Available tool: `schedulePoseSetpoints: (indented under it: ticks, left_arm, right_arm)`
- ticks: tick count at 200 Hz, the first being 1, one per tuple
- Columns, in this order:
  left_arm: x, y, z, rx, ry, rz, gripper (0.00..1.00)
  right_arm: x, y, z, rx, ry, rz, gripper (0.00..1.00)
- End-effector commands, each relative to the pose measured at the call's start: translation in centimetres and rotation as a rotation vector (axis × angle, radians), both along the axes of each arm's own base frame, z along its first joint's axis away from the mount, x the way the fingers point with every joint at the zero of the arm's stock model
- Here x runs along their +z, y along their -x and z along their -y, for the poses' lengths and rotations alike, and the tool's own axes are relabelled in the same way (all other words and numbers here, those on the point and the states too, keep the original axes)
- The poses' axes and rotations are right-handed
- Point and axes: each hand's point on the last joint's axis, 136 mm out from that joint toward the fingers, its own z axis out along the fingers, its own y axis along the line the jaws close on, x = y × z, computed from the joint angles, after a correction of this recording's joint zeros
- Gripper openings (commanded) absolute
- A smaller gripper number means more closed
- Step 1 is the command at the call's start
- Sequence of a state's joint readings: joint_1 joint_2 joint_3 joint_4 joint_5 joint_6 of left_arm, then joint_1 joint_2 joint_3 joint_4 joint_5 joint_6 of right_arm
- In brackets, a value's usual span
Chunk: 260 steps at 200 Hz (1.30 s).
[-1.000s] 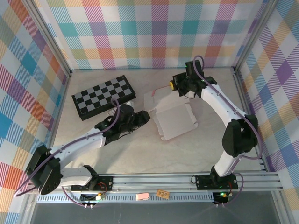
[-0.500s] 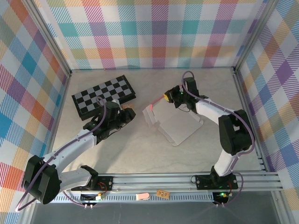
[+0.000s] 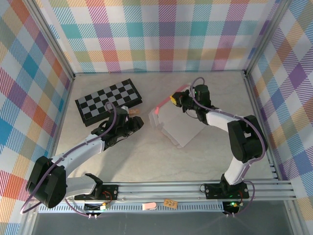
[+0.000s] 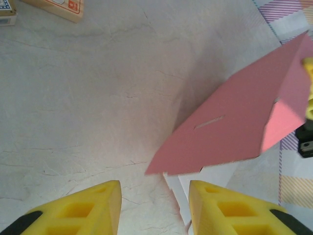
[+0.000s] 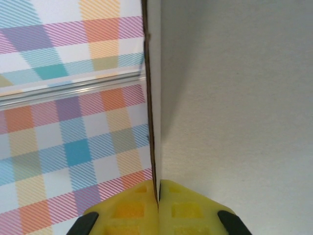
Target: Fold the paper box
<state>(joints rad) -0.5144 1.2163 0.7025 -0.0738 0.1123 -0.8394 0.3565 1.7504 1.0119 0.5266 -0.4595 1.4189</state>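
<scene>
Paper box (image 3: 178,125) sits mid-table, a bit R of centre. It's tipped up on 1 edge: low edge on the table (image 3: 146,156), far edge raised. The pale side faces up in the top view. In my L wrist cam the pink side (image 4: 230,132) leans toward me, with 1 slit showing.

R gripper (image 3: 175,100) has the raised edge. On the R wrist cam its 2 yellow fingers (image 5: 127,205) are pressed together on the thin card edge (image 5: 154,98), pinching it.

L gripper (image 3: 138,124) is low over the table, just L of the box and not touching it. Its jaws are spread partway w/ nothing between them (image 4: 154,205).

Chessboard (image 3: 108,100) lies back-L, well apart from the box.
</scene>
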Motion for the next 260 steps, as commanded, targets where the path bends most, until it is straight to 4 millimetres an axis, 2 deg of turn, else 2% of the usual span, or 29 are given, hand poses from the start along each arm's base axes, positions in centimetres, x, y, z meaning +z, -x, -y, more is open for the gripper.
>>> schedulePoseSetpoints:
  ticks: [1,19,55,73,120,161,192,221,260]
  left_arm:
    - [0.8,-0.6,-0.2,-0.007,-0.017,0.032,0.4]
    - [0.8,-0.8,-0.6,0.007,-0.026,0.031,0.4]
    - [1.1,-1.1,-1.0,0.016,-0.031,0.039,0.4]
    - [0.9,-1.0,-1.1,0.016,-0.039,0.036,0.4]
    - [0.6,-0.9,-1.2,0.013,-0.037,0.034,0.39]
    - [0.1,-0.9,-1.1,-0.018,-0.066,0.046,0.39]
    - [-1.6,-1.7,-0.9,-0.118,-0.146,0.051,0.32]
    - [-2.0,-4.1,-0.2,-0.215,-0.224,0.134,0.29]
    - [-2.3,-7.3,2.1,-0.369,-0.276,0.297,0.29]
  right_arm:
    - [4.9,-1.9,-0.9,0.01,-0.1,0.149,0.0]
    - [4.1,-2.2,-1.1,0.016,-0.099,0.137,0.0]
    - [-0.1,-1.2,-1.1,0.047,-0.123,0.112,0.0]
    - [-1.5,-0.6,-1.1,0.065,-0.142,0.116,0.0]
    - [-3.9,0.9,-0.4,0.09,-0.104,0.094,0.0]
    - [-6.7,2.2,0.1,0.12,0.009,-0.011,0.0]
    - [-7.4,1.8,0.2,0.114,0.071,-0.103,0.0]
    - [-6.7,0.7,-0.1,0.124,0.1,-0.132,0.0]
    - [-6.6,-0.2,-0.6,0.134,0.103,-0.159,0.0]
